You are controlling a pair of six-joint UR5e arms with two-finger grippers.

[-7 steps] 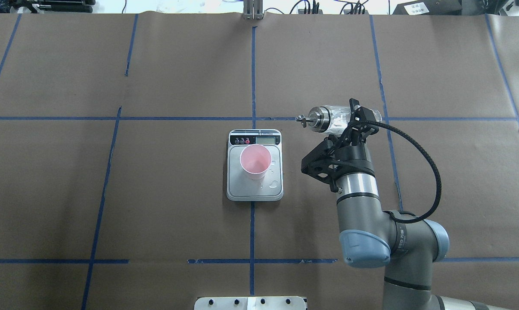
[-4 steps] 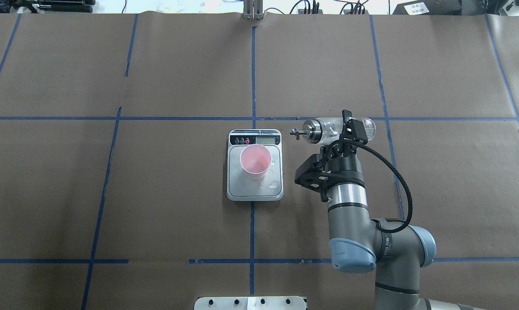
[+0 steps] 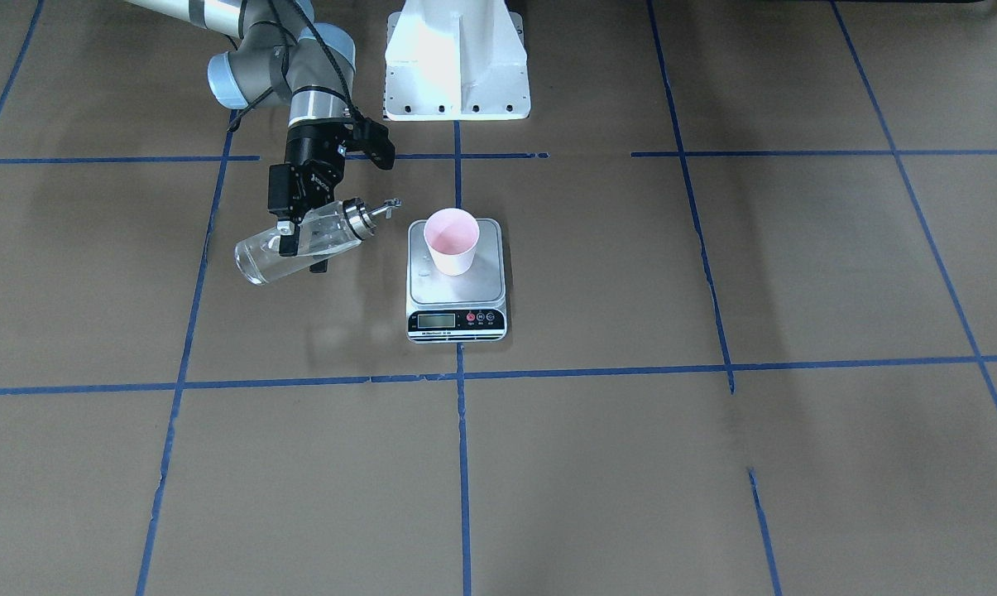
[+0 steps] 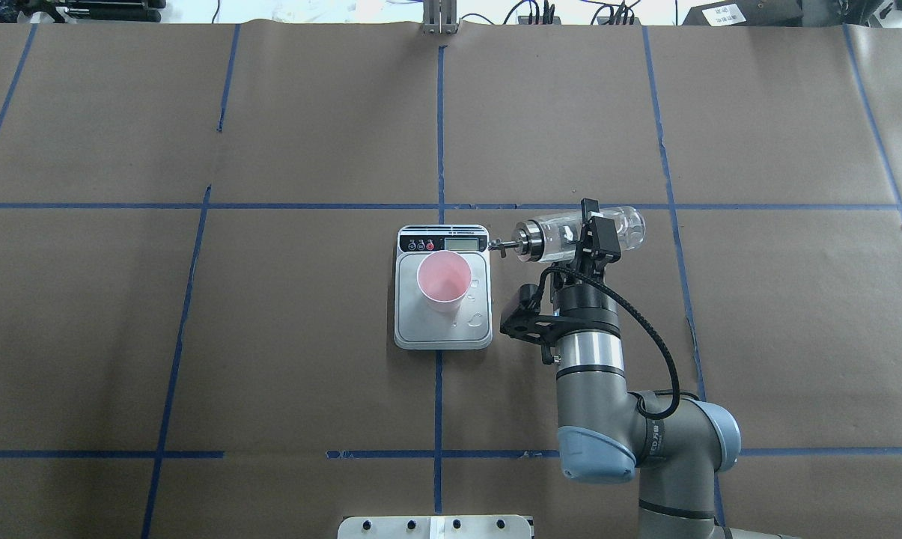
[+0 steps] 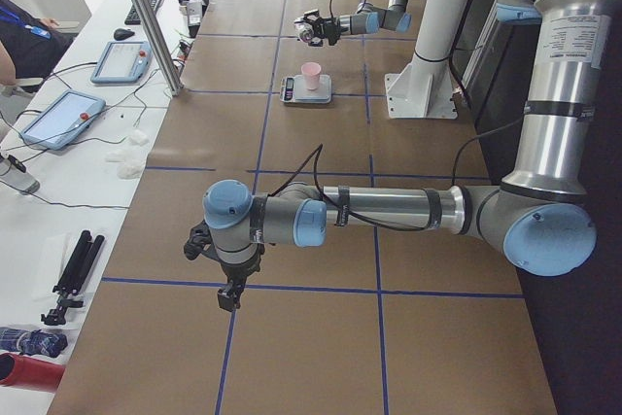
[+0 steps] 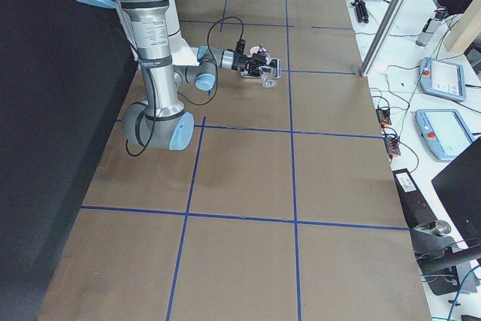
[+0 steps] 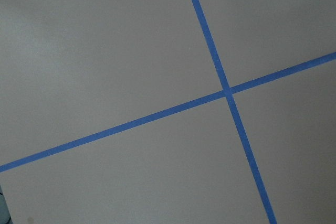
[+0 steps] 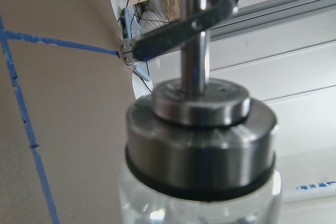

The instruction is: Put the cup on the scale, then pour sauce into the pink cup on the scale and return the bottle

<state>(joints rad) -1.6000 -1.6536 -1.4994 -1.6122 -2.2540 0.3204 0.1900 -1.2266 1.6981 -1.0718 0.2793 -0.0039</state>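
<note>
Two robot arms are seen at a table covered in brown paper. A clear cylindrical glass bottle with a silver metal pour-spout cap is pinched around its body by the right gripper and held on its side above the table, spout pointed toward a small flat silver kitchen scale, on which a small pale pink paper cup is stood upright. The left gripper is held low, well apart from the scale; whether its fingers are spread cannot be told.
</note>
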